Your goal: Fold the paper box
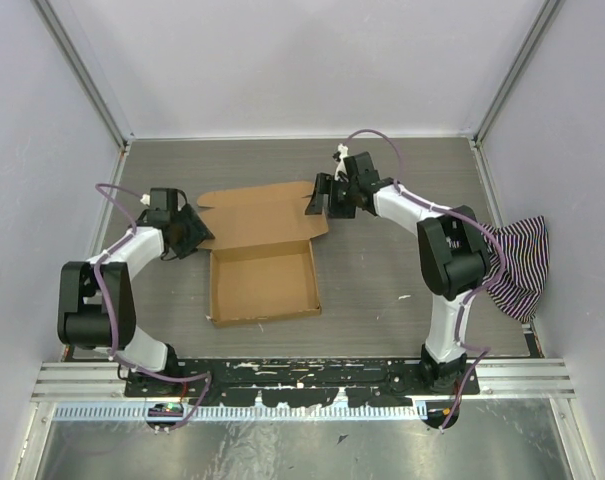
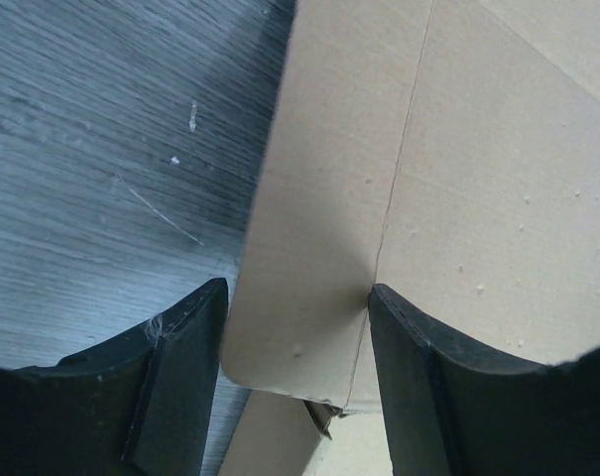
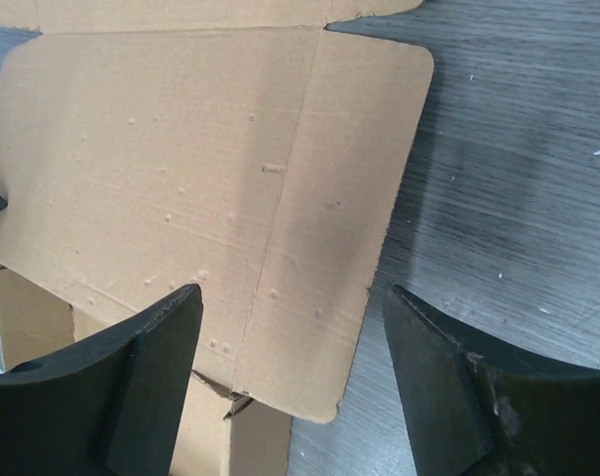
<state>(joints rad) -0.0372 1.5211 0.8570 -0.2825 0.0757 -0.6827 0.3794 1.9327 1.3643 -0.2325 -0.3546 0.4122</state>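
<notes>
The paper box sits mid-counter, tray part nearest the arms, lid lying flat behind it. Left fingers are spread, straddling the lid's left flap. Right fingers are spread too, bracketing the right flap, and neither pair is gripping. This looks like the lid-flap stage. Next, each flap needs to be caught along its crease and stood upright. Grey counter shows beyond both outer flap edges, so there's room to swing outward.
</notes>
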